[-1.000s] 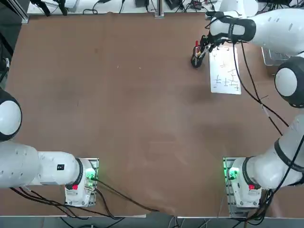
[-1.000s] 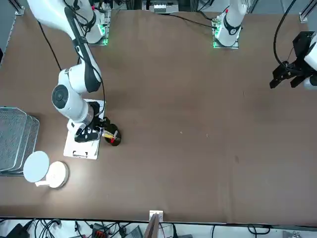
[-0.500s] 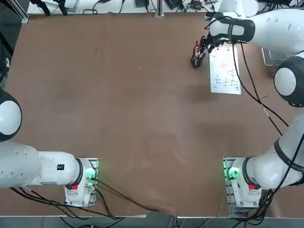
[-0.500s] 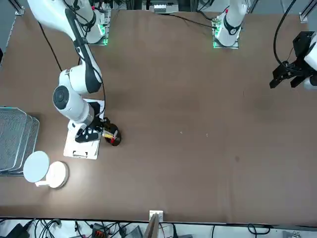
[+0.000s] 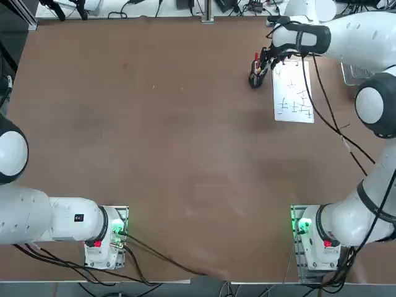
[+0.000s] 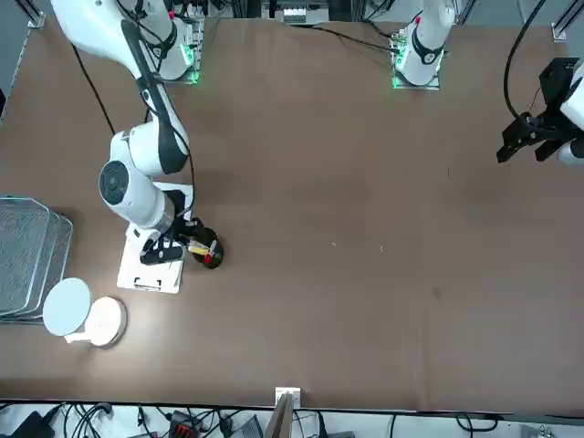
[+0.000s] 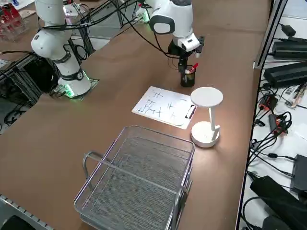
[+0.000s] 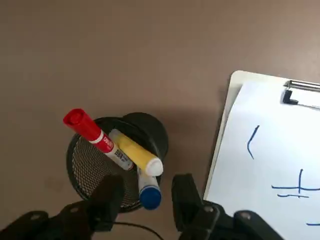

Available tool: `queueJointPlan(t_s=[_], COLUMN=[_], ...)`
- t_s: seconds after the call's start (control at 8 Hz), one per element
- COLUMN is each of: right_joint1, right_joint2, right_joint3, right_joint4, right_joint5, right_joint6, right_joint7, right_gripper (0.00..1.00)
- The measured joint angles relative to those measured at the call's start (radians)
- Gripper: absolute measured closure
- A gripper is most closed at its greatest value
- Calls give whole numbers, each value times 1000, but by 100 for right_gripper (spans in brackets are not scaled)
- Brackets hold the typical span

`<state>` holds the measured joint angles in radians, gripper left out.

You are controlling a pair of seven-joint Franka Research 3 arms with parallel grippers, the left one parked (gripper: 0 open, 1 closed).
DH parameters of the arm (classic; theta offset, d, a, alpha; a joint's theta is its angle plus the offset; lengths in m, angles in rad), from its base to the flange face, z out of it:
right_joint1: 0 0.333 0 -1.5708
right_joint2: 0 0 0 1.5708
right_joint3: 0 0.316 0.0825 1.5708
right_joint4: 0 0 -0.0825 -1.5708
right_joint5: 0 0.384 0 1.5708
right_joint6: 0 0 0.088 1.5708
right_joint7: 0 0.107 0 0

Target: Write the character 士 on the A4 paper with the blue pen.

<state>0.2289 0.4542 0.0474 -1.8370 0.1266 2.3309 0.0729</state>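
Observation:
The blue pen [image 8: 149,192] stands in a black mesh cup [image 8: 90,167] together with a red pen [image 8: 90,131] and a yellow pen [image 8: 134,152]. My right gripper [image 8: 147,186] hangs just above the cup [image 5: 255,79], open, with one finger on each side of the blue pen's cap and a small gap on both sides. The A4 paper [image 8: 280,150] lies right beside the cup on a clipboard, with several blue characters on it [image 5: 292,93]. From the side, the gripper [image 7: 184,60] points straight down at the cup [image 7: 187,76], and the paper [image 7: 163,106] lies near it.
A white desk lamp [image 7: 206,98] stands at the clip end of the paper. A wire basket [image 7: 139,182] sits beyond the paper at the table's right edge. The metal clip [image 8: 300,92] holds the sheet's short edge.
The right arm has crept slightly lower over the cup. The pens and the paper have not moved.

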Motion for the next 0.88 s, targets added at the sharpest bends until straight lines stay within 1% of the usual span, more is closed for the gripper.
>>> queueJointPlan(t_s=[0.38,0.88], right_joint1=[0,0], right_joint2=[1,8], right_joint3=[0,-4], right_joint4=[9,9], right_joint5=[0,0], right_joint6=[0,0], right_joint7=[-23,-30], right_gripper=[39,41])
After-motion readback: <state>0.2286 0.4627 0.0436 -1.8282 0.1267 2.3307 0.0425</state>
